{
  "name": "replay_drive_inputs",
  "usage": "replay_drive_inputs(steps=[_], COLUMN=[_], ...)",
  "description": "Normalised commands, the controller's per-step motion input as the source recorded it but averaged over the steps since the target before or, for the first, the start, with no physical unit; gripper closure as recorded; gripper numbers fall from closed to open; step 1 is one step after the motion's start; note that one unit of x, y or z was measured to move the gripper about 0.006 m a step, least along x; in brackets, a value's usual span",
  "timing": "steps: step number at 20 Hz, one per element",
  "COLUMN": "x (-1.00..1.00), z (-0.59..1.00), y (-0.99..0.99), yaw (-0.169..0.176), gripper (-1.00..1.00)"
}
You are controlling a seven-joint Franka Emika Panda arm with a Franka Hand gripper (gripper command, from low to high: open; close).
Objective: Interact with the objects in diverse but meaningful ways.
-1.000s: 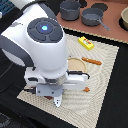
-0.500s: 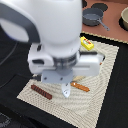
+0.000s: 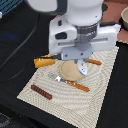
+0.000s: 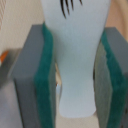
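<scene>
Nearest, the dark brown sausage (image 3: 41, 91) lay untouched on the woven beige placemat (image 3: 102, 105). Mid-mat, the gripper (image 3: 81, 69) hung over the round tan plate (image 3: 69, 71), its green-padded jaws clamped on the white-grey fish shape (image 4: 76, 55). Farther left, the orange bread loaf (image 3: 43, 61) waited. Judged: one toy lifted, placement and the others still to do.

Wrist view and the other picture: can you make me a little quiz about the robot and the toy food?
1. True or false: the end effector is empty.
2. What does the dark brown sausage lie on? A) the striped mat B) a tan plate C) a grey pot
3. Fill in: the pads pressing on the white-grey fish shape are ___ in colour.

Key: 1 false, it holds the fish shape; 2 A; 3 green.
</scene>
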Motion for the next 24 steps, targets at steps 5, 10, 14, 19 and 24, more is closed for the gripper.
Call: replay_drive_inputs(steps=[5,10,14,19,24], x=[-0.33,-0.23,-0.13,-0.29,-0.31], z=[-0.11,-0.13,-0.19,-0.56,-0.6], y=[0.15,-0.14,-0.31,-0.31,-0.25], yaw=[0.041,0.014,0.0,0.0,0.0], gripper=[1.0,1.0,1.0,1.0,1.0])
